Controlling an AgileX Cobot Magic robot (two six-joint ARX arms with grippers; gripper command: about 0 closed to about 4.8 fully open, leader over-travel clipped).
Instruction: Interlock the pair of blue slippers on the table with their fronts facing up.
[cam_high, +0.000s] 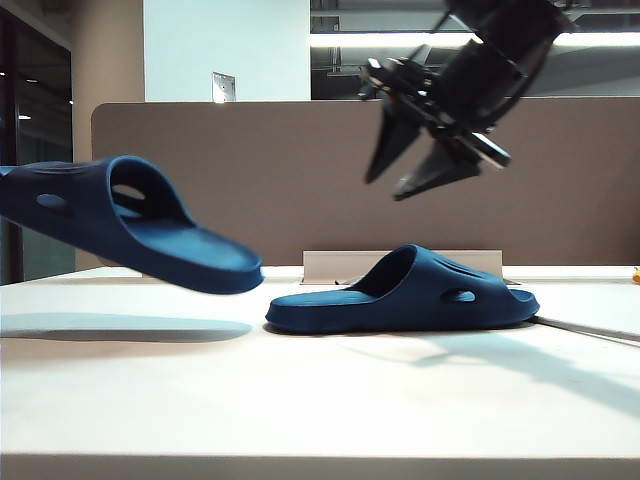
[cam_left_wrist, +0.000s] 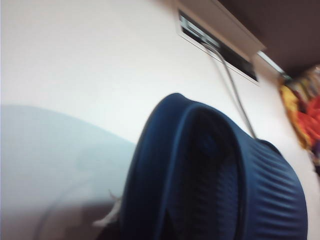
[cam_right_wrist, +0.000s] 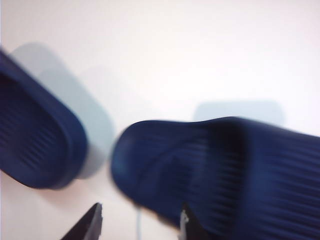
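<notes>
One slipper of the blue pair (cam_high: 130, 225) hangs tilted in the air at the left of the exterior view, its shadow on the table (cam_high: 300, 400) below. It fills the lower right of the left wrist view (cam_left_wrist: 215, 180), ribbed sole showing. My left gripper is shut on it and almost wholly hidden behind it; only a pale fingertip (cam_left_wrist: 109, 216) peeks out. The other slipper (cam_high: 400, 295) lies flat on the table, strap up. My right gripper (cam_high: 392, 180) hovers open above it, holding nothing. In the right wrist view the right gripper (cam_right_wrist: 140, 225) is over that slipper's (cam_right_wrist: 225, 170) end, with the lifted slipper (cam_right_wrist: 35, 145) beside.
A brown divider panel (cam_high: 300, 170) stands behind the table. A slot (cam_left_wrist: 215, 45) in the tabletop lies at the back, with a thin cable (cam_left_wrist: 235, 95) running out of it across the table. Colourful objects (cam_left_wrist: 305, 115) sit at the far edge.
</notes>
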